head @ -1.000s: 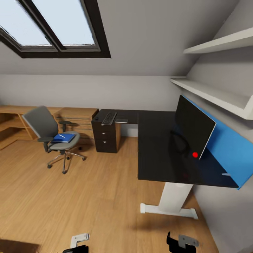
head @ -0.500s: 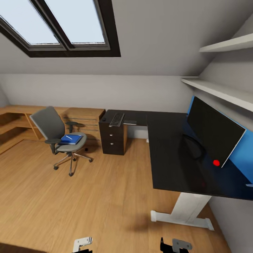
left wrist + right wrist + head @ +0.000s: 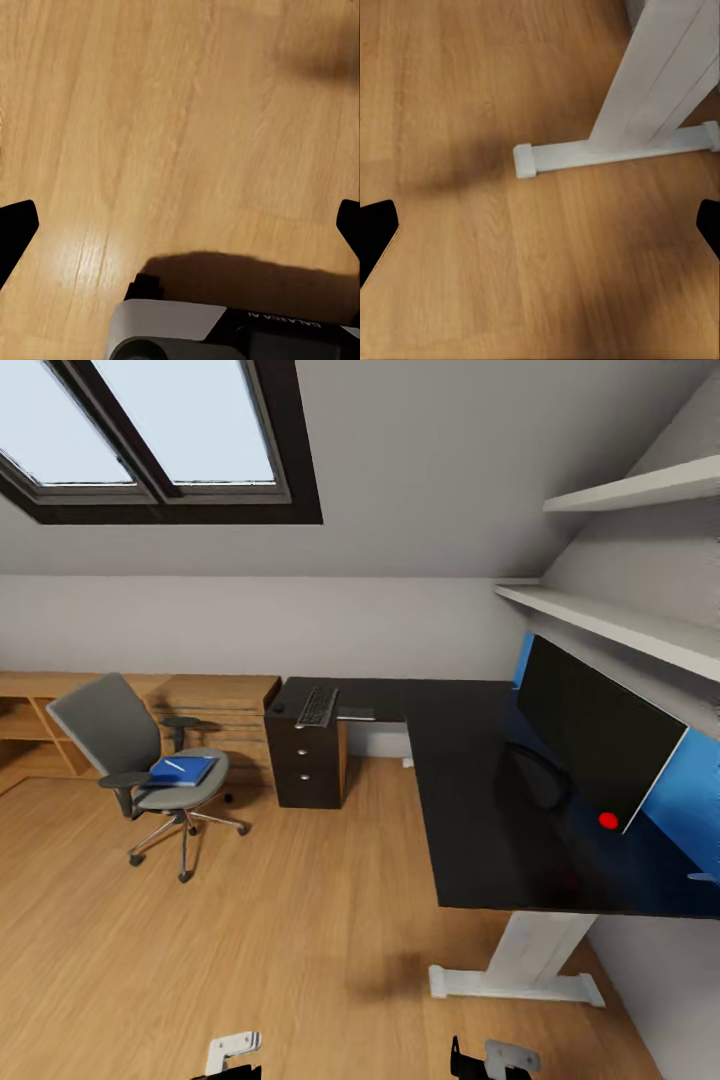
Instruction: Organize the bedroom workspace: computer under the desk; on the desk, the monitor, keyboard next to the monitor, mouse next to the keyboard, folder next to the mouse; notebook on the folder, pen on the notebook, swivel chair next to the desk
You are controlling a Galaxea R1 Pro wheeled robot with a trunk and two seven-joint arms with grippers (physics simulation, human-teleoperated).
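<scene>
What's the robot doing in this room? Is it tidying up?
Nothing is being held right now. Both the left gripper and the right gripper hang open over the oak floor. The bright blue folder, with a slim white pen on top, lies on the seat of the grey swivel chair. The wide black monitor stands on the long black-topped desk, and the slim silver-grey keyboard lies at the desk's far end.

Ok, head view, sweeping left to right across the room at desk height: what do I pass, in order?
Swivel chair with the blue folder on its seat → dark drawer unit → keyboard on the desk's far wing → monitor → blue back panel.
</scene>
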